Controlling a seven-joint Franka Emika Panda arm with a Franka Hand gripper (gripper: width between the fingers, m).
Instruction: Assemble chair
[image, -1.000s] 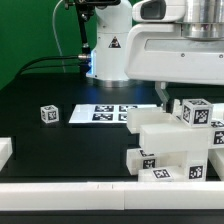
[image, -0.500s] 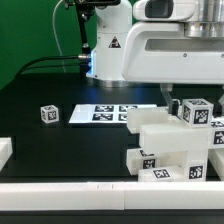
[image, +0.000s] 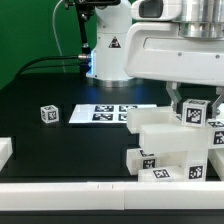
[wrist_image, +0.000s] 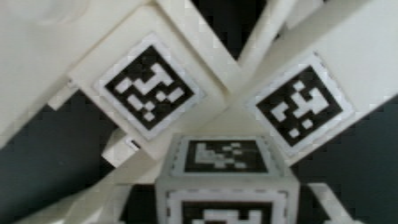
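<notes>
My claw (image: 192, 104) part-closed, pinching chair block (image: 196, 114) directly beneath wrist. Likely rigid, light, slick plastic; best hold: flat opposite sides, squarely.

White plastic chair parts (image: 165, 140), blocks and plain stacked beams, are marked with black-and-white square tags. A flat white marker board (image: 105, 113) is printed with black tags. A black table (image: 60, 150) is backed by a green wall (image: 25, 35).

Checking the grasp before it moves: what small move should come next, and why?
Probably opening to release the turned block where it sits: the fingers flank the tagged block on the pile of chair parts, apparently closed on it, so opening frees the fingers and leaves it in place.
</notes>
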